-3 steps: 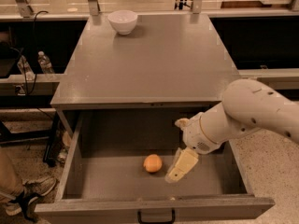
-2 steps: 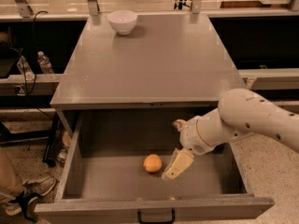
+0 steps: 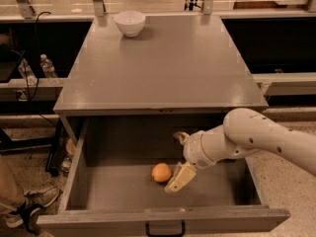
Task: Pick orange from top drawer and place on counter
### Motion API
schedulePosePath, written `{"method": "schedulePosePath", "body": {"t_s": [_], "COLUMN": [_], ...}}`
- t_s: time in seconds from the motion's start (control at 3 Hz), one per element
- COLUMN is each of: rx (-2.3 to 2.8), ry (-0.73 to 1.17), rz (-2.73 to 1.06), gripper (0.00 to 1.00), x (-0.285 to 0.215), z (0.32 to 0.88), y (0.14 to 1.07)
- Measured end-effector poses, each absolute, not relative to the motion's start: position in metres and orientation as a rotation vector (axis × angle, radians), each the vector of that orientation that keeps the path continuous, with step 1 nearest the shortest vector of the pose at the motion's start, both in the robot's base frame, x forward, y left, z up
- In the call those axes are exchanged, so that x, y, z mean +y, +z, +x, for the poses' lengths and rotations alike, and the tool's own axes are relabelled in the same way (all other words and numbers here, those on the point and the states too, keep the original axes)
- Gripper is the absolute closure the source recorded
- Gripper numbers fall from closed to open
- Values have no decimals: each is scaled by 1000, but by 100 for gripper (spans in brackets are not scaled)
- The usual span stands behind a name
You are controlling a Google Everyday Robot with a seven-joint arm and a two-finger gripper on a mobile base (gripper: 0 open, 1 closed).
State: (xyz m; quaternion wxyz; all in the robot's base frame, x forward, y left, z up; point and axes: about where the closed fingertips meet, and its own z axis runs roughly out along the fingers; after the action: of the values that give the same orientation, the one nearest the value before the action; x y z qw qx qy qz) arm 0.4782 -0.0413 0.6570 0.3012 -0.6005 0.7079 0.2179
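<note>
The orange (image 3: 161, 172) lies on the floor of the open top drawer (image 3: 75, 177), near its middle. My gripper (image 3: 173, 162) is down inside the drawer, just right of the orange, with its fingers open. The lower finger (image 3: 178, 177) is right next to the orange; I cannot tell if it touches. The upper finger (image 3: 179, 137) is farther back. My white arm comes in from the right over the drawer's right side. The grey counter (image 3: 163, 68) lies above the drawer. The drawer's black handle (image 3: 165, 229) is at the bottom edge of the view.
A white bowl (image 3: 130, 22) stands at the back left of the counter. Metal posts rise behind the counter. A water bottle (image 3: 48, 66) stands on a shelf to the left. A person's shoe (image 3: 34, 201) is on the floor at the lower left.
My gripper has moved left across the drawer, closing the gap to the orange. The orange has not moved.
</note>
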Motion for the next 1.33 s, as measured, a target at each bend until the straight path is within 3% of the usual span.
{"method": "schedulePosePath", "body": {"t_s": [1.33], "rx": [1789], "ry": [668], "rz": [-1648], "gripper": [0], "x": [-6], "z": [468], "y": [628]}}
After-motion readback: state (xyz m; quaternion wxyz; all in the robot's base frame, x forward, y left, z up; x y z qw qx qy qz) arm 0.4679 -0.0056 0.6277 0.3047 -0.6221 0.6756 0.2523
